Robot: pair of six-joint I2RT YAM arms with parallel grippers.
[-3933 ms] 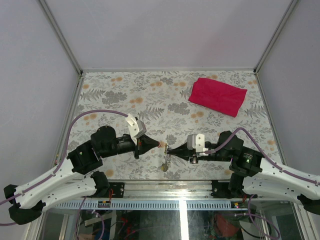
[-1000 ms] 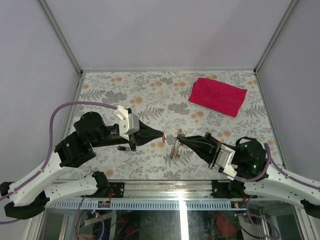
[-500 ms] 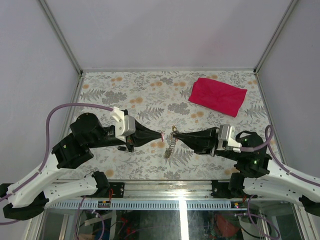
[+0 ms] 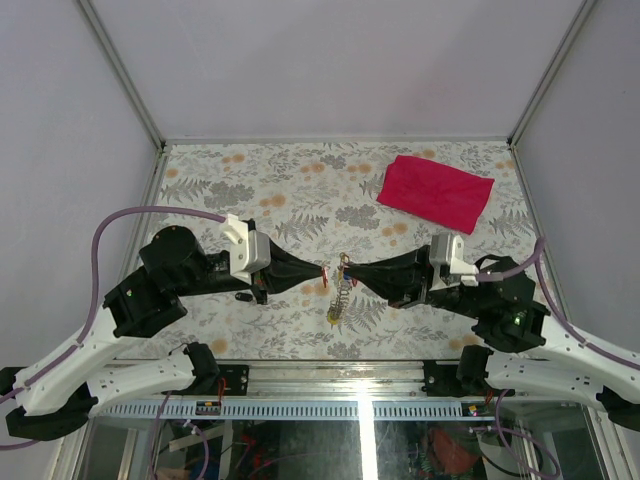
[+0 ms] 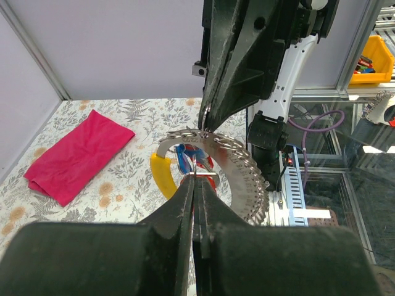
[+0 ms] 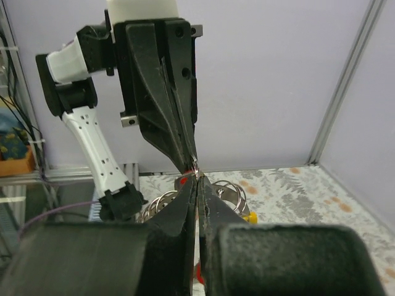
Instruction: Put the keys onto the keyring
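My left gripper [image 4: 322,271] is shut on a small key with a red tag [image 4: 326,274]. Facing it tip to tip, my right gripper [image 4: 348,266] is shut on the keyring [image 4: 340,295], whose silvery coiled strand hangs down toward the table. In the left wrist view my left gripper [image 5: 197,179] pinches the red key [image 5: 205,161] just short of the keyring [image 5: 241,179], beside its yellow tag [image 5: 162,179]; the right gripper [image 5: 203,123] comes in from above. The right wrist view shows my right gripper [image 6: 197,180] on the keyring [image 6: 229,188], the left gripper [image 6: 192,163] just beyond, across a small gap.
A red cloth [image 4: 435,192] lies at the back right of the floral table [image 4: 250,180]; it also shows in the left wrist view as the red cloth [image 5: 74,154]. Metal frame posts and the near table edge [image 4: 330,365] bound the space.
The right arm has risen with the keyring, which nears the key. The left gripper has risen too.
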